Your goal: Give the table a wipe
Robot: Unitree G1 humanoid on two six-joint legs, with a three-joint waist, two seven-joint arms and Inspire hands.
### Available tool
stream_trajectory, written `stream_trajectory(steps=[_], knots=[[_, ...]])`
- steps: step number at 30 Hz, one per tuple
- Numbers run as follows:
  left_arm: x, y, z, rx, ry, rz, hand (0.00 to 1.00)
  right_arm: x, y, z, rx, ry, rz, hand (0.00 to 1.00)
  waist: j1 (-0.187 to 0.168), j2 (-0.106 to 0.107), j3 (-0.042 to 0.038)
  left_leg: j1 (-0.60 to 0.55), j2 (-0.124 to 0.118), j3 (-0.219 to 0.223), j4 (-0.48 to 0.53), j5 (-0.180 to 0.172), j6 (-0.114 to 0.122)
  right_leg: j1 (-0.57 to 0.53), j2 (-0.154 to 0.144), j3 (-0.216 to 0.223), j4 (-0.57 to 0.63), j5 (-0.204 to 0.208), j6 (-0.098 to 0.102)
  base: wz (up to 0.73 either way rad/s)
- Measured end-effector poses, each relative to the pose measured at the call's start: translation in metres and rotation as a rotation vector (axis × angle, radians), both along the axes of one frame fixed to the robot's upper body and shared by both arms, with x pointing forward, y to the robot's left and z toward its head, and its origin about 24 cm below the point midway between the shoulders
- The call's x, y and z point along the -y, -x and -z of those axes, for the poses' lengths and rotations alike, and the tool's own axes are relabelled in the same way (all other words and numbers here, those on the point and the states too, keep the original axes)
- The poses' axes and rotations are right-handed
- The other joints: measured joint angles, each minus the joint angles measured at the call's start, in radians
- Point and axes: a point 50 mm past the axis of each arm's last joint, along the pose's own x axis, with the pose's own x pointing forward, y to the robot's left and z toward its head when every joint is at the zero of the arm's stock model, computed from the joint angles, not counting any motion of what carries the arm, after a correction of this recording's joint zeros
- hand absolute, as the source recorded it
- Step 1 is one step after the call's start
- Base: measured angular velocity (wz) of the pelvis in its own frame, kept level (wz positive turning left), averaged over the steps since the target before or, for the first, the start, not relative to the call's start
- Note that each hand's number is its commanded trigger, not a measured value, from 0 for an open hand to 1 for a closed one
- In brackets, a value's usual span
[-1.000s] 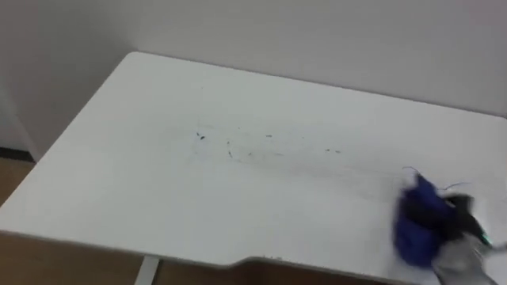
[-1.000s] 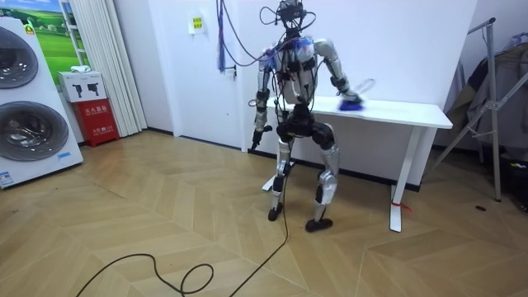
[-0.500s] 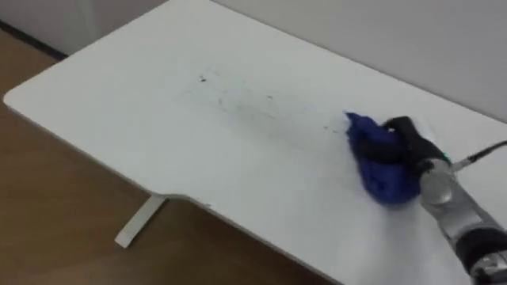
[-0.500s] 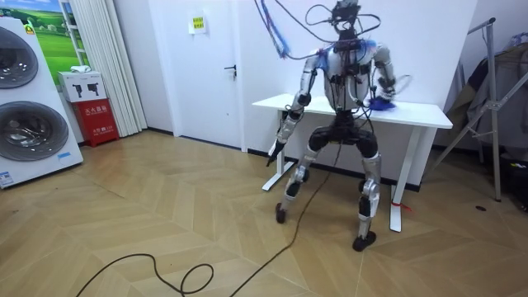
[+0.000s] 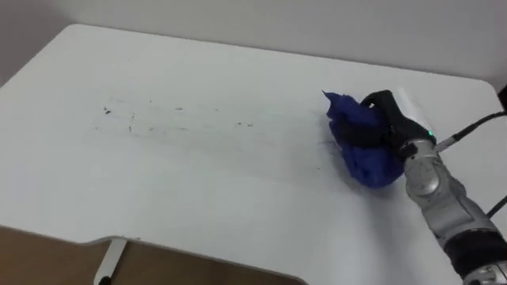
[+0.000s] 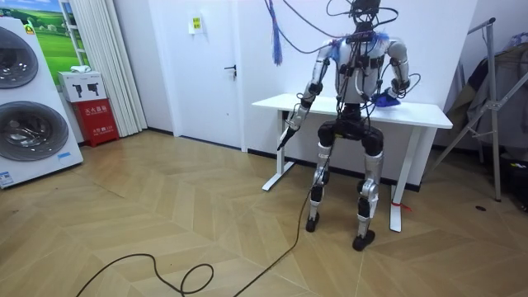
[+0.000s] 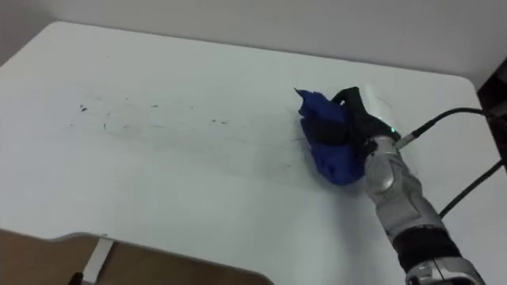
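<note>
The blue cloth [image 5: 364,146] lies bunched on the right part of the white table [image 5: 198,190], inward from the far right corner. The right hand [image 5: 394,125] grips it, dark fingers curled over its top, with the forearm coming in from the near right edge. A faint line of dark specks [image 5: 107,111] runs from the left part toward the cloth. In the room view the robot stands at the long front edge, its left hand [image 6: 290,130] hanging by the near left corner; that hand is open.
</note>
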Motion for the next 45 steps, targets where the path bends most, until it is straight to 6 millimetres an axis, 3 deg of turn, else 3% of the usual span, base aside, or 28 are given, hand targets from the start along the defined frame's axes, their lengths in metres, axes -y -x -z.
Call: stream_trajectory(steps=[2, 4, 5, 6, 9, 12, 15, 17, 18, 20, 21, 23, 24, 25, 27, 29, 32, 34, 35, 39, 42, 45], knots=[[-0.006, 0.024, -0.002, -0.040, -0.019, -0.069, 0.00, 0.026, 0.043, 0.029, -0.011, -0.048, 0.143, 1.00, -0.064, -0.016, -0.0023, 0.026, -0.008, -0.047, -0.022, 0.001, -0.001, 0.046, -0.004, -0.062, -0.011, 0.008, 0.061, 0.55], [-0.010, 0.044, -0.005, -0.074, -0.035, -0.109, 0.00, 0.051, 0.077, 0.043, -0.012, -0.057, 0.290, 1.00, -0.122, -0.039, -0.0024, 0.054, -0.020, -0.066, -0.041, 0.001, -0.002, 0.107, -0.010, -0.084, -0.057, -0.003, 0.088, 0.49], [-0.012, 0.052, -0.007, -0.085, -0.046, -0.137, 0.00, 0.067, 0.099, 0.051, -0.029, -0.063, 0.396, 1.00, -0.138, -0.059, -0.0129, 0.063, -0.024, -0.068, -0.048, 0.001, -0.002, 0.127, -0.010, -0.087, -0.080, -0.006, 0.097, 0.25], [-0.015, 0.057, -0.009, -0.086, -0.057, -0.158, 0.00, 0.081, 0.123, 0.057, -0.053, -0.061, 0.493, 1.00, -0.149, -0.072, -0.0153, 0.071, -0.024, -0.073, -0.049, 0.001, -0.003, 0.151, -0.008, -0.102, -0.101, -0.002, 0.102, 0.11], [-0.020, 0.047, -0.013, -0.022, -0.089, -0.142, 0.00, 0.100, 0.156, 0.063, -0.075, -0.061, 0.644, 1.00, -0.172, -0.076, -0.0173, 0.101, -0.025, -0.078, -0.059, -0.001, -0.005, 0.196, -0.006, -0.130, -0.124, 0.002, 0.108, 0.07], [-0.017, 0.024, -0.011, 0.029, -0.089, -0.098, 0.00, 0.100, 0.145, 0.057, -0.049, -0.059, 0.637, 1.00, -0.171, -0.057, -0.0142, 0.102, -0.023, -0.076, -0.068, -0.005, -0.009, 0.185, -0.004, -0.127, -0.122, 0.005, 0.111, -0.23], [-0.008, 0.003, -0.008, 0.067, -0.066, -0.048, 0.00, 0.085, 0.107, 0.049, -0.063, -0.033, 0.573, 1.00, -0.126, -0.031, -0.0113, 0.106, -0.013, -0.064, -0.085, -0.004, -0.010, 0.154, 0.017, -0.070, -0.121, 0.033, 0.096, -0.61], [-0.001, -0.013, -0.004, 0.082, -0.041, -0.028, 0.00, 0.036, 0.060, 0.037, -0.072, 0.001, 0.309, 1.00, -0.082, -0.030, -0.0048, 0.091, -0.005, -0.065, -0.086, 0.000, -0.015, 0.115, 0.035, -0.041, -0.111, 0.048, 0.078, -0.49], [0.001, -0.018, -0.004, 0.090, -0.035, -0.025, 0.00, 0.020, 0.046, 0.033, -0.064, 0.013, 0.226, 1.00, -0.074, -0.031, 0.0015, 0.090, -0.003, -0.065, -0.086, 0.002, -0.018, 0.108, 0.039, -0.037, -0.107, 0.050, 0.074, -0.37], [0.010, -0.034, -0.001, 0.096, -0.007, 0.028, 0.00, -0.054, -0.007, -0.001, 0.020, 0.069, -0.121, 1.00, -0.020, -0.033, 0.0098, 0.063, 0.005, -0.090, -0.084, 0.009, -0.028, 0.078, 0.056, -0.038, -0.109, 0.061, 0.058, -0.09], [0.011, -0.035, 0.000, 0.096, -0.001, 0.039, 0.00, -0.068, -0.016, -0.010, 0.048, 0.072, -0.176, 1.00, -0.019, -0.032, 0.0132, 0.055, 0.005, -0.102, -0.083, 0.012, -0.030, 0.077, 0.058, -0.045, -0.112, 0.061, 0.057, 0.34], [0.013, -0.030, 0.001, 0.069, 0.012, 0.048, 0.00, -0.087, -0.033, -0.034, 0.131, 0.078, -0.272, 1.00, 0.038, -0.039, 0.0114, 0.043, 0.002, -0.145, -0.088, 0.024, -0.026, 0.085, 0.059, -0.079, -0.134, 0.060, 0.057, 0.55], [0.012, -0.027, 0.001, 0.056, 0.009, 0.043, 0.00, -0.088, -0.034, -0.035, 0.136, 0.085, -0.276, 1.00, 0.048, -0.041, 0.0106, 0.042, 0.001, -0.153, -0.087, 0.027, -0.026, 0.088, 0.058, -0.089, -0.140, 0.060, 0.057, 0.52], [0.009, -0.012, 0.001, 0.012, 0.003, 0.027, 0.00, -0.086, -0.034, -0.034, 0.129, 0.091, -0.271, 1.00, 0.055, -0.046, 0.0110, 0.042, -0.002, -0.175, -0.086, 0.028, -0.025, 0.104, 0.056, -0.114, -0.144, 0.058, 0.061, 0.58], [0.007, 0.008, 0.001, -0.038, 0.000, 0.006, 0.00, -0.071, -0.024, -0.017, 0.075, 0.088, -0.218, 1.00, 0.044, -0.051, 0.0120, 0.040, -0.006, -0.210, -0.081, 0.029, -0.023, 0.126, 0.051, -0.168, -0.144, 0.057, 0.061, 0.75], [0.005, 0.023, -0.001, -0.062, 0.005, -0.016, 0.00, -0.033, 0.018, 0.029, -0.056, 0.041, -0.068, 1.00, 0.001, -0.053, 0.0126, 0.042, -0.022, -0.232, -0.076, 0.033, -0.016, 0.170, 0.034, -0.196, -0.145, 0.050, 0.073, 0.92], [-0.004, 0.034, -0.005, -0.049, -0.022, -0.080, 0.00, 0.009, 0.066, 0.046, -0.015, -0.016, 0.128, 1.00, -0.064, -0.055, 0.0088, 0.047, -0.049, -0.226, -0.073, 0.034, -0.008, 0.198, 0.004, -0.234, -0.143, 0.031, 0.104, 0.42], [-0.010, 0.032, -0.010, -0.005, -0.046, -0.099, 0.00, 0.031, 0.088, 0.051, -0.017, -0.003, 0.211, 1.00, -0.082, -0.052, 0.0071, 0.056, -0.051, -0.224, -0.073, 0.030, -0.001, 0.210, 0.002, -0.243, -0.146, 0.030, 0.105, 0.01], [-0.012, 0.027, -0.012, 0.023, -0.057, -0.098, 0.00, 0.043, 0.100, 0.055, -0.034, -0.002, 0.267, 1.00, -0.107, -0.052, 0.0017, 0.059, -0.054, -0.231, -0.072, 0.026, 0.004, 0.220, 0.001, -0.244, -0.146, 0.027, 0.110, 0.17], [-0.011, 0.017, -0.013, 0.069, -0.058, -0.060, 0.00, 0.062, 0.113, 0.060, -0.070, 0.013, 0.354, 1.00, -0.111, -0.052, -0.0089, 0.061, -0.060, -0.224, -0.069, 0.018, 0.006, 0.230, -0.004, -0.251, -0.147, 0.020, 0.120, -0.08], [-0.002, 0.014, -0.010, 0.063, -0.035, -0.022, 0.00, 0.064, 0.107, 0.057, -0.079, 0.008, 0.379, 1.00, -0.087, -0.041, -0.0109, 0.060, -0.057, -0.215, -0.056, 0.018, 0.005, 0.224, -0.003, -0.241, -0.142, 0.022, 0.116, -0.11], [0.007, 0.009, -0.006, 0.046, -0.006, 0.006, 0.00, 0.054, 0.080, 0.052, -0.109, 0.027, 0.351, 1.00, -0.049, -0.037, -0.0092, 0.052, -0.048, -0.206, -0.055, 0.018, -0.003, 0.197, 0.005, -0.226, -0.137, 0.034, 0.096, -0.36]])
